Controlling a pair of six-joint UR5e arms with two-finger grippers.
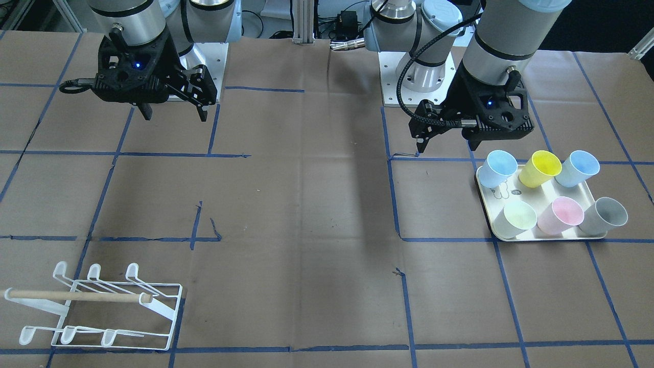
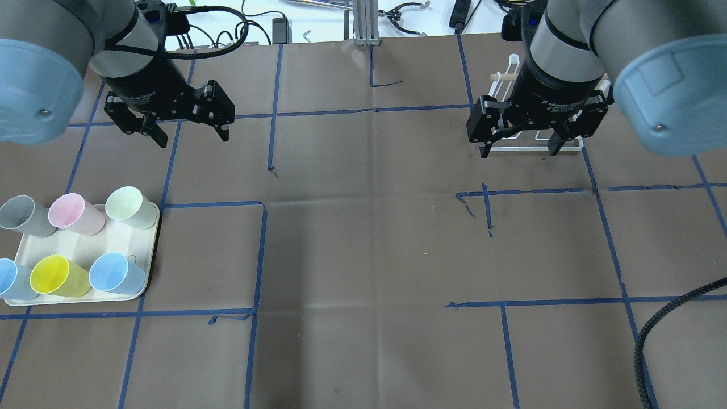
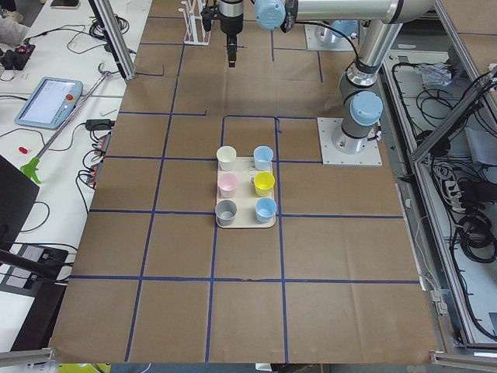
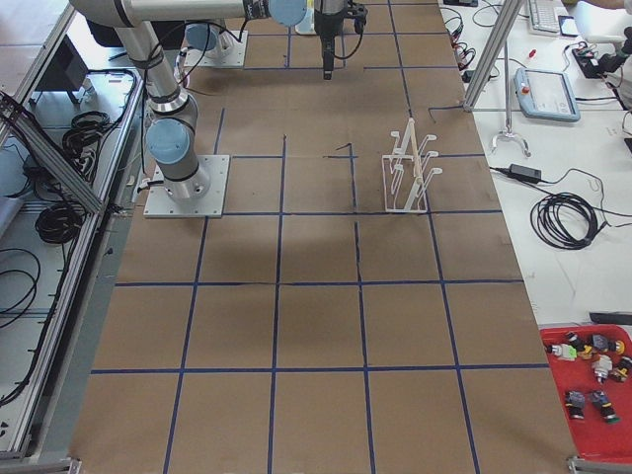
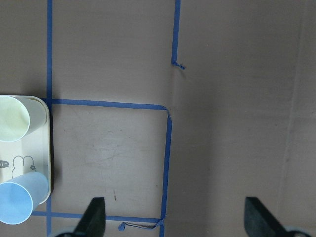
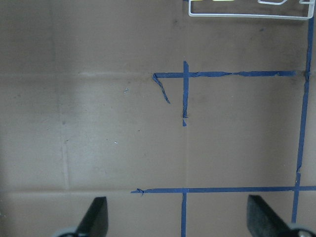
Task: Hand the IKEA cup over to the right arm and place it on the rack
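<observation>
Several pastel IKEA cups stand on a cream tray (image 1: 541, 190) on my left side: blue (image 1: 499, 168), yellow (image 1: 539, 168) and pink (image 1: 560, 215) among them. My left gripper (image 1: 444, 143) hangs open and empty above the table, just inboard of the tray (image 2: 145, 267). In the left wrist view a pale green cup (image 5: 12, 118) and a blue cup (image 5: 17, 205) show at the left edge. My right gripper (image 2: 519, 149) is open and empty, hovering in front of the white wire rack (image 1: 102, 306), which it partly hides from overhead. The rack (image 4: 410, 168) holds no cups.
Brown paper with blue tape lines covers the table (image 2: 363, 255). A black ribbed hose (image 2: 670, 318) hangs at the lower right of the overhead view. Cables, a teach pendant (image 3: 48, 101) and a red bin of small parts (image 4: 592, 390) lie off the table's sides.
</observation>
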